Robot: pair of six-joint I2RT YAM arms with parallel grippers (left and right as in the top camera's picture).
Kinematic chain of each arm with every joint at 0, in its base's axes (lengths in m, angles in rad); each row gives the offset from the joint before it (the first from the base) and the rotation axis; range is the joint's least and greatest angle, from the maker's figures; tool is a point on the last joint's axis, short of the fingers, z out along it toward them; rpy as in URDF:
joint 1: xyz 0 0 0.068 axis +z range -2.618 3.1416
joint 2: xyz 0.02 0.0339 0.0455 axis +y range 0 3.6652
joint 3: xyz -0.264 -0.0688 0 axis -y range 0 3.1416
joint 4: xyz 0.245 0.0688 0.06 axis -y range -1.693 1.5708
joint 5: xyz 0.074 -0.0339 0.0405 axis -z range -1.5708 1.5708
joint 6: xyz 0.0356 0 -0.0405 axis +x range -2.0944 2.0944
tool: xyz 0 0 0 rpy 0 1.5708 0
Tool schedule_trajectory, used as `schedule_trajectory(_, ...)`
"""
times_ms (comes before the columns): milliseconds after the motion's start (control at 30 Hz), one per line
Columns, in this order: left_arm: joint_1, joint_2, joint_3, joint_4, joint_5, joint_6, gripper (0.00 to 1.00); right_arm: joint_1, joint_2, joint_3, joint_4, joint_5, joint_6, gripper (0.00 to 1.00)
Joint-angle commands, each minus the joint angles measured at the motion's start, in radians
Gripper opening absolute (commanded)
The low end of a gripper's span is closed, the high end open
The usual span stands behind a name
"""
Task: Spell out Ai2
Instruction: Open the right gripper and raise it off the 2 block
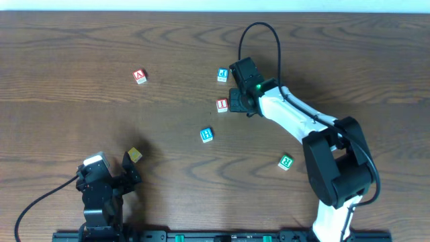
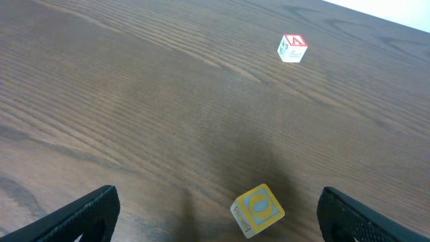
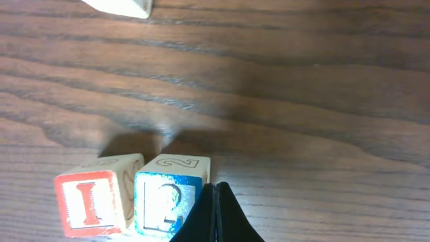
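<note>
Desk (image 1: 67,54): brown wood grain, carries everything.

Right arm (image 1: 295,114): white and black, reaches from the near right corner toward mid-desk. Right claw (image 3: 215,208): fingers pressed together into one black wedge, nothing between them. The tip sits at the right lower edge of the 2 cube (image 3: 168,198), seemingly touching it. In the overhead view the claw covers that cube.

Left arm (image 1: 101,202): black, at the near edge, left side. Left claw (image 2: 218,202): spread wide, holds nothing. Its two black fingers (image 2: 80,215) stand far apart low in the wrist view.

Cubes:
- 2 cube: blue face, pale top, about mid-desk.
- I cube (image 3: 91,202): red I on a red-framed face, just off the left side of the 2 cube in the wrist view, side by side in one row.
- A cube (image 1: 140,76): red, alone, toward the far edge and left of centre, well apart from the I and 2 pair.
- P cube (image 1: 222,74): blue, just beyond the I cube toward the far edge.
- H cube (image 1: 207,135): blue, nearer than the I cube, apart from it.
- Green R cube (image 1: 286,161): right of centre, toward the near edge, beside the right arm.
- Yellow cube (image 2: 257,212): blue rounded mark on its face. It lies on the desk beyond the left claw's fingers, touched by neither.
</note>
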Motion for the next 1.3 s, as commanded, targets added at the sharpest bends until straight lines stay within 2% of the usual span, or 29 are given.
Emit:
schedule_trajectory(0,0.003,-0.006,-0.014,0.002,-0.006,-0.007,0.95,0.014,0.017,0.001,-0.002,-0.002,0.002,0.01)
schedule_trajectory(467,0.003,-0.006,-0.014,0.002,-0.006,-0.007,0.95,0.005,0.016,0.019,0.027,0.145,-0.055,0.01)
schedule_trajectory(800,0.003,-0.006,-0.014,0.002,-0.006,-0.007,0.96,0.042,0.016,0.193,-0.008,0.145,-0.125,0.01)
schedule_trajectory(933,0.003,-0.006,-0.014,0.002,-0.006,-0.007,0.95,0.043,0.015,0.264,-0.093,0.145,-0.125,0.01)
schedule_trajectory(967,0.003,-0.006,-0.014,0.002,-0.006,-0.007,0.95,0.043,0.014,0.281,-0.116,0.145,-0.126,0.08)
schedule_trajectory(1000,0.003,-0.006,-0.014,0.002,-0.006,-0.007,0.95,0.042,0.012,0.307,-0.148,0.145,-0.141,0.22)
schedule_trajectory(1033,0.003,-0.006,-0.014,0.002,-0.006,-0.007,0.95,0.042,0.008,0.33,-0.177,0.146,-0.161,0.5)
schedule_trajectory(1067,0.003,-0.006,-0.014,0.002,-0.006,-0.007,0.95,0.042,0.003,0.346,-0.197,0.146,-0.179,0.72)
schedule_trajectory(1133,0.003,-0.006,-0.014,0.002,-0.006,-0.007,0.95,0.042,-0.008,0.385,-0.247,0.146,-0.216,0.99)
schedule_trajectory(1267,0.003,-0.006,-0.014,0.002,-0.006,-0.007,0.95,0.043,-0.035,0.434,-0.323,0.149,-0.24,0.99)
